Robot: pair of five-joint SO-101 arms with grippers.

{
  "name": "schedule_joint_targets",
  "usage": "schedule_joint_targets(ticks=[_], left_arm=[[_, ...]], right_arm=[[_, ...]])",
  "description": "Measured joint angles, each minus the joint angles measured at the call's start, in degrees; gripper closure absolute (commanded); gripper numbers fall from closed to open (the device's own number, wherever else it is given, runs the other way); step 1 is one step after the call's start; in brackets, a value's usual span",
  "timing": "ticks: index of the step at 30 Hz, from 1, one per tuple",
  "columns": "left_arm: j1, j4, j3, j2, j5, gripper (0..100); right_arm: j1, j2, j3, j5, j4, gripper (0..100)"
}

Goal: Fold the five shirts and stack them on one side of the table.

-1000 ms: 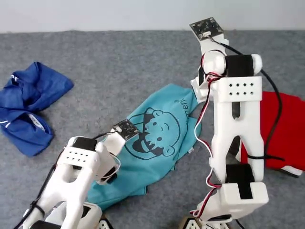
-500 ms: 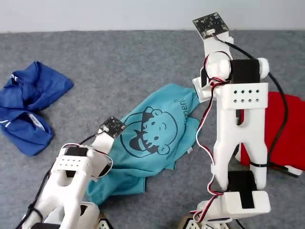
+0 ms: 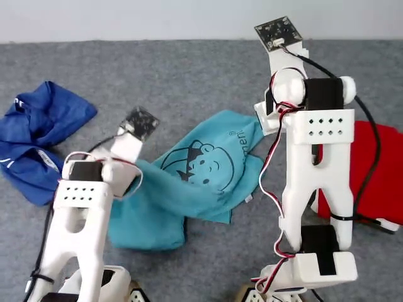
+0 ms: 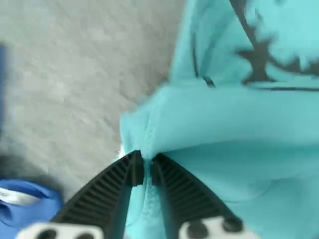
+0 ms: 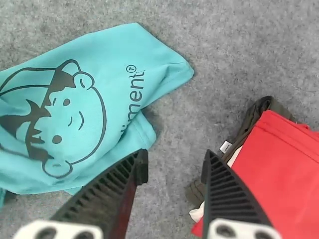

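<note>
Teal shirt (image 3: 208, 189), cartoon print, half folded, rumpled. Blue shirt (image 3: 38, 141) crumpled well to its left. Red shirt (image 3: 378, 170) folded on its right, possibly atop a dark garment (image 5: 251, 117).

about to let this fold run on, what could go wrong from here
1. The left arm's fingers pinch just a small bunch of the teal shirt's edge, so the cloth might slip out mid-pull.
2. The right arm's fingers hang open over the table, holding nothing, so the whole shirt may drag instead of folding.
3. The crumpled blue shirt lies close by on the left arm's side and could get snagged.
</note>
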Motion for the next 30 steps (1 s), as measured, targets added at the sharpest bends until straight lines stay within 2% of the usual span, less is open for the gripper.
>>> schedule_joint_targets(ticks=[4,10,12,15,20,24,30], left_arm=[[-3.25,-11.08,3.52,0.0,2.2,99],[-12.13,-36.66,17.76,0.0,10.55,98],[-13.45,-41.32,20.04,0.09,11.96,98],[-13.8,-43.34,20.31,0.09,12.57,98],[-13.8,-41.85,19.43,-0.26,15.38,95],[-12.48,-29.36,11.69,-2.81,21.89,84],[-11.25,-9.14,-1.76,-4.04,24.79,83]], right_arm=[[0.0,0.0,1.41,0.0,0.0,81.5],[0.0,0.0,7.74,0.0,0.0,81.5],[0.0,0.0,8.0,0.0,0.0,81.5],[0.0,0.0,8.0,0.0,0.0,81.5],[0.0,0.0,8.0,0.0,0.0,81.5],[0.0,0.0,8.09,0.0,0.0,81.5],[0.0,0.0,8.26,0.0,0.0,81.5]])
